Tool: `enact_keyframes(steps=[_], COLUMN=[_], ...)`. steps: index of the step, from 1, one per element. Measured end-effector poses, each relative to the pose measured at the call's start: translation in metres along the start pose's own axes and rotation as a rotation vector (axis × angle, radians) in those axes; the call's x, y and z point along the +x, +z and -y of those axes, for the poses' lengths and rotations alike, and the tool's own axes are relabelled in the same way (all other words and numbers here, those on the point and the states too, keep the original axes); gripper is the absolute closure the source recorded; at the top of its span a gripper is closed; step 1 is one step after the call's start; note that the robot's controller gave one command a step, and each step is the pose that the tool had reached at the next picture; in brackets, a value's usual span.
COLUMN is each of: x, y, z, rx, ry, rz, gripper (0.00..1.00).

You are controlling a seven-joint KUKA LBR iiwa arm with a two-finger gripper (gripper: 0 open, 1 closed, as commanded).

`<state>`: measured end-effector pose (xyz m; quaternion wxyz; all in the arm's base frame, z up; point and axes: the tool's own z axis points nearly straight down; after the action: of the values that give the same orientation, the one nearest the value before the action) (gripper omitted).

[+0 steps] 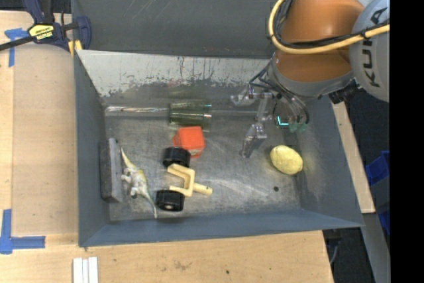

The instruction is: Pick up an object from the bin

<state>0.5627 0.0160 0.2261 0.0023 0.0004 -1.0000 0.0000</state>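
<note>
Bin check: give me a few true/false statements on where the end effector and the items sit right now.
1. The yellow lumpy ball lies right of the end effector in the view, apart from it. True.
2. The end effector holds the orange block. False: the block lies on the floor of the bin, left of the end effector and apart from it.
3. The green see-through bottle lies on its side just behind the orange block. True.
4. The grey bar lies along the bin's right wall. False: it lies by the left wall.
</note>
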Motion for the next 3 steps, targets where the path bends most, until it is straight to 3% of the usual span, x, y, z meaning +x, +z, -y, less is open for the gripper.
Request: enact_keyframes(steps=[2, 3], x=[-0.004, -0.017], y=[0.008, 0.035], z=[-0.002, -0.028], rx=[0.001, 0.002], ry=[-0.053, -0.132], rz=[0.013, 0.008], gripper=[0.0, 0.0])
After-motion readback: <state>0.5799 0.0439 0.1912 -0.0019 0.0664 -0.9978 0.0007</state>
